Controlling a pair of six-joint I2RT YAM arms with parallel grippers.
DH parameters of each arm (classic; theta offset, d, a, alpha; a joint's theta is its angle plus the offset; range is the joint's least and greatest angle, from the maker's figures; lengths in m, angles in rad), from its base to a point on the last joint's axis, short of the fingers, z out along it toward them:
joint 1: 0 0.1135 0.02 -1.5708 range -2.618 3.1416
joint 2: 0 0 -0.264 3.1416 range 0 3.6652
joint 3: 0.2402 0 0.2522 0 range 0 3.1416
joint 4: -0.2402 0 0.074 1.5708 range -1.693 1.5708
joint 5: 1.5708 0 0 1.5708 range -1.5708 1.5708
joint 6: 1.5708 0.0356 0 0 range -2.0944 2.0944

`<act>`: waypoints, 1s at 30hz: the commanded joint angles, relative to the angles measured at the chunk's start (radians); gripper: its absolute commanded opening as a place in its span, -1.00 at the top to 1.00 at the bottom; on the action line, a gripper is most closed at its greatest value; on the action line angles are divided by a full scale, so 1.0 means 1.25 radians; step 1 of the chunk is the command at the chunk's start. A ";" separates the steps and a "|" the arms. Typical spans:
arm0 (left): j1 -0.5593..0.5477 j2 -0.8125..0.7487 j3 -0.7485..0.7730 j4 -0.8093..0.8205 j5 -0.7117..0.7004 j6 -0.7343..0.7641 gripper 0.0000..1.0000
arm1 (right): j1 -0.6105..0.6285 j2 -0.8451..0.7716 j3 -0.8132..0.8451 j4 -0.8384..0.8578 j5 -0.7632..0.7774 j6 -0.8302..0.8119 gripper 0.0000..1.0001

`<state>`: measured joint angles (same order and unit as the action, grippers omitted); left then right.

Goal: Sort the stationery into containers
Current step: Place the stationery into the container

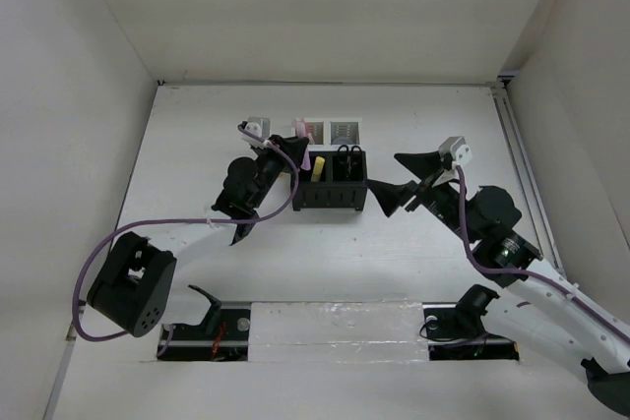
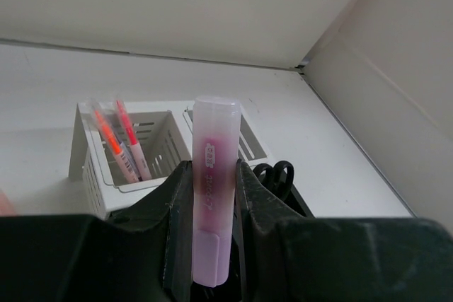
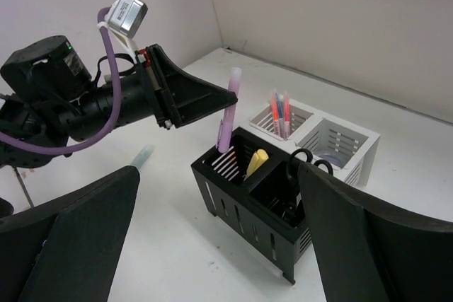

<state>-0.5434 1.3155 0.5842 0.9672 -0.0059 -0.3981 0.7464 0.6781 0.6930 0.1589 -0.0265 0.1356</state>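
Note:
My left gripper is shut on a pink highlighter, held upright with its lower end over the left black container. That compartment also holds a yellow highlighter. Black-handled scissors stand in the right black container. Red and orange pens lean in a white container; the other white container has a small round grey item at its bottom. My right gripper hangs open, right of the block and apart from it. From above, the left gripper sits at the block's left corner.
A pale green highlighter lies on the table left of the organiser, below the left arm. White walls enclose the table at the back and both sides. A cable loops from the left arm.

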 commanded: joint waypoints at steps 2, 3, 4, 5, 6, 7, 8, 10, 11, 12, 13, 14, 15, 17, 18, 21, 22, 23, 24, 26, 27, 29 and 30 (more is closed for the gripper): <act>-0.001 -0.001 -0.017 0.078 -0.005 -0.017 1.00 | -0.004 -0.009 -0.003 0.051 -0.011 0.007 -1.00; -0.001 0.007 -0.017 0.078 -0.005 -0.017 1.00 | -0.004 -0.009 -0.003 0.058 -0.018 0.007 -1.00; -0.001 0.007 -0.017 0.078 -0.005 -0.017 1.00 | -0.004 -0.009 -0.003 0.058 -0.018 0.007 -1.00; -0.001 0.007 -0.024 0.085 -0.005 -0.017 1.00 | -0.004 -0.009 -0.011 0.058 -0.027 0.007 -1.00; -0.001 0.007 -0.024 0.085 -0.005 -0.017 1.00 | -0.004 -0.009 -0.011 0.065 -0.027 0.007 -1.00; -0.001 0.007 -0.024 0.085 -0.005 -0.017 1.00 | -0.004 -0.009 -0.011 0.066 -0.027 0.007 -1.00; -0.001 0.014 -0.024 0.085 -0.005 -0.017 0.94 | -0.004 -0.009 -0.011 0.066 -0.027 0.007 -1.00; -0.001 0.014 -0.033 0.085 -0.005 -0.017 0.77 | -0.004 -0.009 -0.011 0.066 -0.035 0.007 -1.00; -0.001 0.014 -0.033 0.085 -0.005 -0.024 0.71 | -0.004 -0.009 -0.011 0.066 -0.043 0.000 -1.00; -0.001 0.014 -0.043 0.097 -0.005 -0.024 0.56 | -0.004 -0.009 -0.011 0.073 -0.043 0.000 -1.00; -0.001 0.014 -0.051 0.105 -0.005 -0.024 0.48 | -0.004 -0.009 -0.011 0.073 -0.043 0.000 -1.00; -0.001 0.014 -0.051 0.105 -0.005 -0.031 0.40 | -0.004 -0.009 -0.011 0.073 -0.043 0.000 -1.00; -0.001 0.014 -0.051 0.112 -0.005 -0.031 0.28 | -0.004 0.000 -0.011 0.073 -0.043 0.000 -1.00; -0.001 0.014 -0.060 0.112 -0.005 -0.031 -0.04 | -0.004 0.000 -0.011 0.073 -0.050 0.000 -1.00; -0.001 0.014 -0.060 0.112 -0.005 -0.031 -0.15 | -0.004 0.007 -0.011 0.073 -0.050 0.000 -1.00; -0.001 0.014 -0.060 0.112 0.002 -0.031 -0.41 | -0.004 0.007 -0.011 0.080 -0.068 0.000 -1.00; -0.001 -0.010 -0.060 0.112 0.002 -0.031 -0.41 | -0.004 0.007 -0.011 0.080 -0.068 0.000 -1.00; -0.001 -0.026 -0.060 0.112 0.002 -0.040 -0.45 | -0.004 0.007 -0.011 0.080 -0.068 0.000 -1.00; -0.001 -0.048 -0.067 0.105 0.002 -0.040 -0.48 | -0.004 0.007 -0.011 0.080 -0.068 0.000 -1.00; -0.001 -0.139 -0.067 0.065 -0.010 -0.063 -0.57 | -0.004 0.007 -0.011 0.080 -0.068 -0.008 -1.00; -0.001 -0.173 -0.067 0.039 -0.068 -0.073 -0.62 | -0.004 0.015 -0.011 0.080 -0.068 -0.008 -1.00; -0.001 -0.266 -0.043 -0.049 -0.162 -0.117 -0.88 | -0.004 0.015 -0.011 0.080 -0.068 -0.008 -1.00; -0.001 -0.285 -0.027 -0.153 -0.274 -0.135 -0.96 | -0.004 0.015 -0.011 0.080 -0.068 -0.008 -1.00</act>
<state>-0.5468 1.0805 0.5018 0.9024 -0.1204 -0.4892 0.7464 0.6983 0.6720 0.1947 -0.0940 0.1345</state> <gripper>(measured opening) 0.959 0.999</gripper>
